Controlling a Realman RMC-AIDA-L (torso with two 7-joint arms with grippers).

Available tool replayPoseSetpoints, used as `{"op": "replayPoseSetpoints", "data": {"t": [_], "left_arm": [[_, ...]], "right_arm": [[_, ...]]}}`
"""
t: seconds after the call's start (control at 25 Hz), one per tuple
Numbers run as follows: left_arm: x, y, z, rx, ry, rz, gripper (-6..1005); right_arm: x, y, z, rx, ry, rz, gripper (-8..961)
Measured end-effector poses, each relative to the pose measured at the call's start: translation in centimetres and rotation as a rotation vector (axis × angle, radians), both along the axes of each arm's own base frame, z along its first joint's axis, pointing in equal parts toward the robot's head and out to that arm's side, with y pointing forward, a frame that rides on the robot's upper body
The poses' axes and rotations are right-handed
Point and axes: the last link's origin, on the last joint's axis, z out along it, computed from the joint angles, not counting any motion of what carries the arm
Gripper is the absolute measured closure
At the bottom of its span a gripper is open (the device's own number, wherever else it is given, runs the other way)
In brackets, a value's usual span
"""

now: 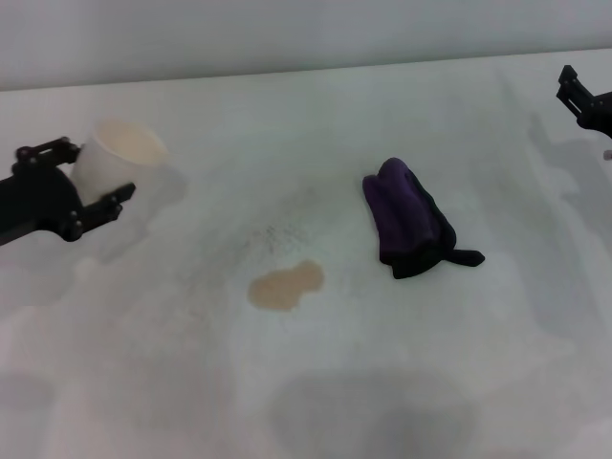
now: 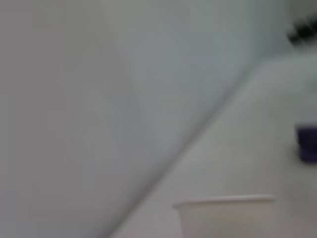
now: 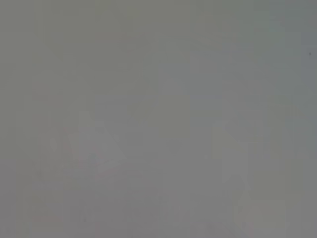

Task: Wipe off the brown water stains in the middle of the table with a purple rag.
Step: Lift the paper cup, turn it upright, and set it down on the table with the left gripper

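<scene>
On the white worktop (image 1: 402,363) the brown water stains (image 1: 285,285) lie as a small tan blotch of two lobes, a little left of the middle in the head view and nearer the robot than the other things. Just beyond the blotch, on the far side, sits a faint grey speckled smudge (image 1: 277,235). The purple rag (image 1: 411,218) lies bunched to the right of the stains and well apart from them, its dark purple folds edged in black, with a black pointed corner sticking out toward the right; nothing touches it. At the left edge the left pincer (image 1: 94,174) is closed around a white paper cup (image 1: 115,160), one black finger (image 1: 50,150) on the far side of the cup and the other on the near side, both against its wall; the cup is tilted to the right with its open mouth showing. The left wrist view shows the same cup's rim (image 2: 223,201) close by, and a bit of the rag (image 2: 307,143) at the picture's edge farther off. The right pincer (image 1: 580,98) is at the far right edge of the head view, well apart from the rag and the stains; only part of it shows, and whether it is open or closed cannot be told. The right wrist view gives only a plain grey blur.
</scene>
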Motion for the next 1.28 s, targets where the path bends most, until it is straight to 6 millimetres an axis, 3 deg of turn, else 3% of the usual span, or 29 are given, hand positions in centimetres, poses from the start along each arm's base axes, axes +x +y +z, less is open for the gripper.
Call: {"op": "replayPoseSetpoints", "data": {"t": [0.16,0.44,0.92,1.28], "left_arm": [[-0.9,-2.0,-0.4,0.104,-0.151,0.028,359],[-1.2,-4.4,-3.3,0.18,-0.274,0.075,367],[-2.4,-5.2,-6.1,0.317,-0.419,0.373,366],[-2.6,-5.3,-7.0,0.31,-0.417,0.442,368]], "right_arm": [[-0.2,0.2,0.0,0.001,0.0,0.005,97],[-0.3,0.4,0.0,0.002,-0.001,0.01,98],[-0.2,0.4,0.2,0.01,0.004,0.002,98],[0.0,0.1,0.1,0.008,0.007,-0.004,98]]}}
